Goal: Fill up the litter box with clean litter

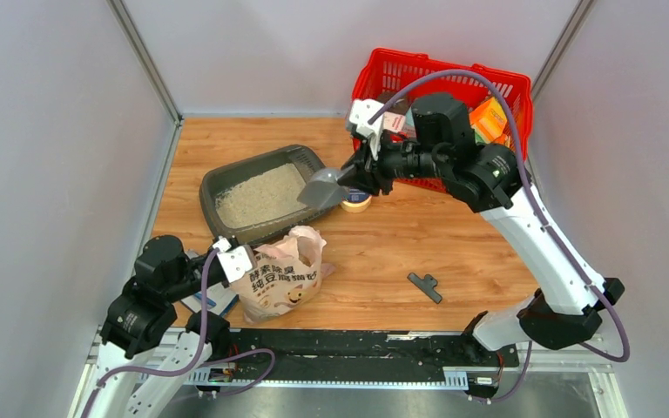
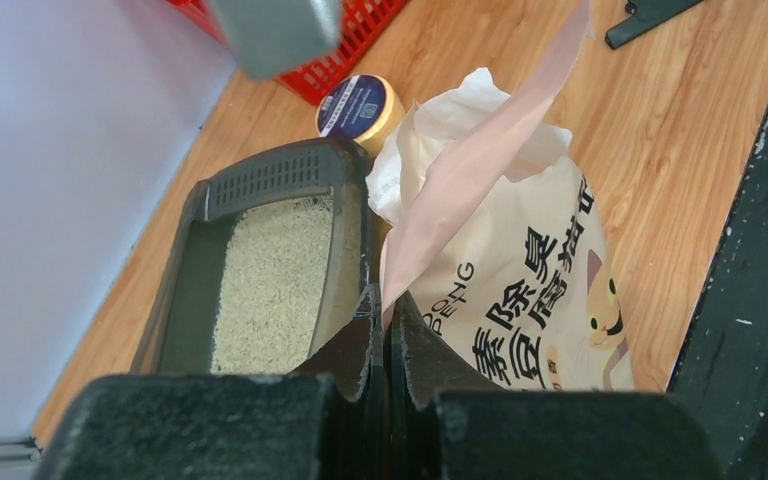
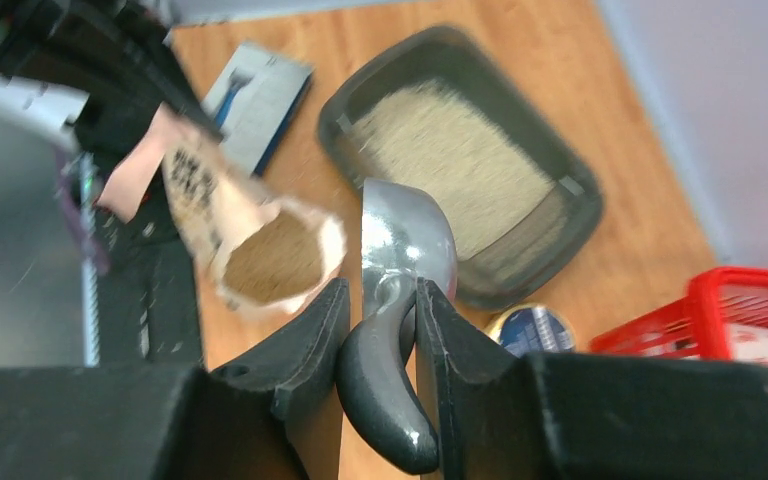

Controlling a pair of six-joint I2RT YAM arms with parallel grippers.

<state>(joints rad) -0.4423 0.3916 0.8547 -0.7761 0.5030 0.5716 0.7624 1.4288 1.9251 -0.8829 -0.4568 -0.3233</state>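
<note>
Clamping glossy metal scoop point(image 3: 406, 235), right gripper point(image 3: 381, 292); left gripper point(image 2: 386, 302) pinches crinkled bag point(image 2: 525, 275); grainy beige litter point(image 2: 270, 285) in rounded grey box point(image 2: 260, 178).

This is looking like a robotics lab cell: pale wall panels point(image 1: 52, 131) are boxing in a wood-topped desk point(image 1: 453, 235) on three sides, while a left arm point(image 1: 139, 315) and a right arm point(image 1: 540, 244) are sitting bolted to a black rail point(image 1: 357, 344) at its near edge.

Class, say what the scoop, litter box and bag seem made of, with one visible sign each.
Scoop: likely polished metal, mirror-like glints. Litter box: matte dark grey plastic, moulded rounded rim. Bag: crinkled printed paper or film; cannot tell which.
</note>
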